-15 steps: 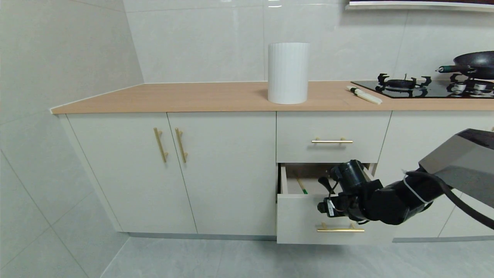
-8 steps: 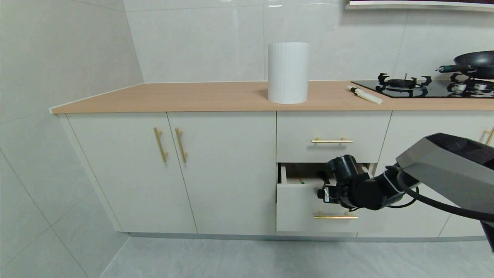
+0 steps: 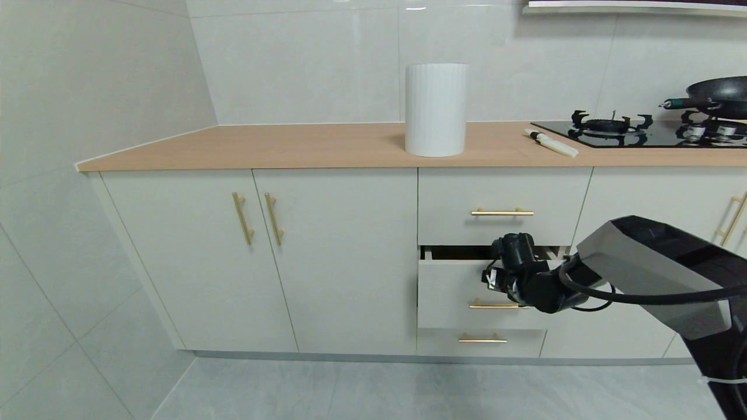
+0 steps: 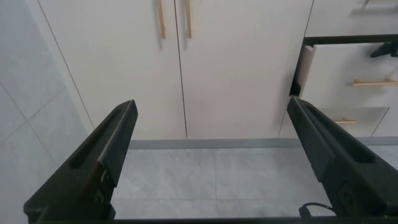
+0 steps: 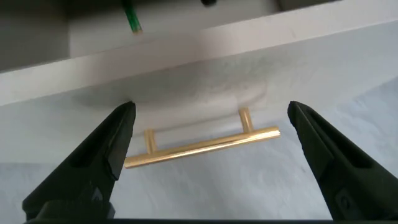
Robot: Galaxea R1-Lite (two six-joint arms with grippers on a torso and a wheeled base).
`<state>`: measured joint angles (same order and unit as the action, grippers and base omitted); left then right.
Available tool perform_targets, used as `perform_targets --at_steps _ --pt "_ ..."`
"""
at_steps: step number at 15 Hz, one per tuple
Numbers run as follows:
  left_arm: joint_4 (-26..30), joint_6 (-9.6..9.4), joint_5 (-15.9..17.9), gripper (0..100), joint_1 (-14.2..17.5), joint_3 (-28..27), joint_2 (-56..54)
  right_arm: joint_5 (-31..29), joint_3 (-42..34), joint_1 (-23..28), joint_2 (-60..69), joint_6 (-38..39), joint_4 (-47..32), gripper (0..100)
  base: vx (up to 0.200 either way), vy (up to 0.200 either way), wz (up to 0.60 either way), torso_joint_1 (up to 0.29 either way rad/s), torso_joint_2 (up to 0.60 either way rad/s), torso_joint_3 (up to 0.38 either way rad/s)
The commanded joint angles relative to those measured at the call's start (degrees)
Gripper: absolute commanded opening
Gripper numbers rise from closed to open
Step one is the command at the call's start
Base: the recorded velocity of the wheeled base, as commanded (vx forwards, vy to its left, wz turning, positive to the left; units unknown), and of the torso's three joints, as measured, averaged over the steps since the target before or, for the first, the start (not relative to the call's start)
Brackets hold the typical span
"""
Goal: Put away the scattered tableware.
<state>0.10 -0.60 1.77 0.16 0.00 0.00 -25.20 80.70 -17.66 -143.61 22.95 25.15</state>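
Right pincer (image 5: 209,118), spread wide, faced the handle (image 5: 202,147) of the nearly shut drawer (image 3: 449,291), lower centre-right. Left pincer (image 4: 211,115) likewise stood wide.

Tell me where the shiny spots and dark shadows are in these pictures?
Head view: light glints on the wall tiles and the glossy stove top; the gap above the drawer is dark. Right wrist view: a soft grey shadow lies on the drawer front near the gold handle.

Inside of drawer (image 3: 449,289) mostly hidden from me | green-tipped stick (image 5: 131,17) blurred, cut by edge | wok (image 3: 721,92) cropped | pale item (image 3: 551,143) on worktop (image 3: 292,146): can't identify
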Motion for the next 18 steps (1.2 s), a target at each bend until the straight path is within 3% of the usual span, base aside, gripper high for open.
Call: perform_targets --at_steps 1,4,18 --pt "-0.01 -0.02 -0.01 100 0.02 0.0 0.0 -0.11 2.0 1.14 -3.61 0.42 2.54 100 0.0 0.0 0.0 0.0 0.0 0.0" --pt "-0.01 -0.02 -0.01 100 0.02 0.0 0.0 -0.11 2.71 2.46 -5.55 -0.02 9.13 100 0.0 0.0 0.0 0.0 0.0 0.0" --pt "-0.01 -0.02 -0.01 100 0.02 0.0 0.0 -3.45 11.14 6.59 -9.68 0.34 9.04 100 0.0 0.0 0.0 0.0 0.0 0.0"
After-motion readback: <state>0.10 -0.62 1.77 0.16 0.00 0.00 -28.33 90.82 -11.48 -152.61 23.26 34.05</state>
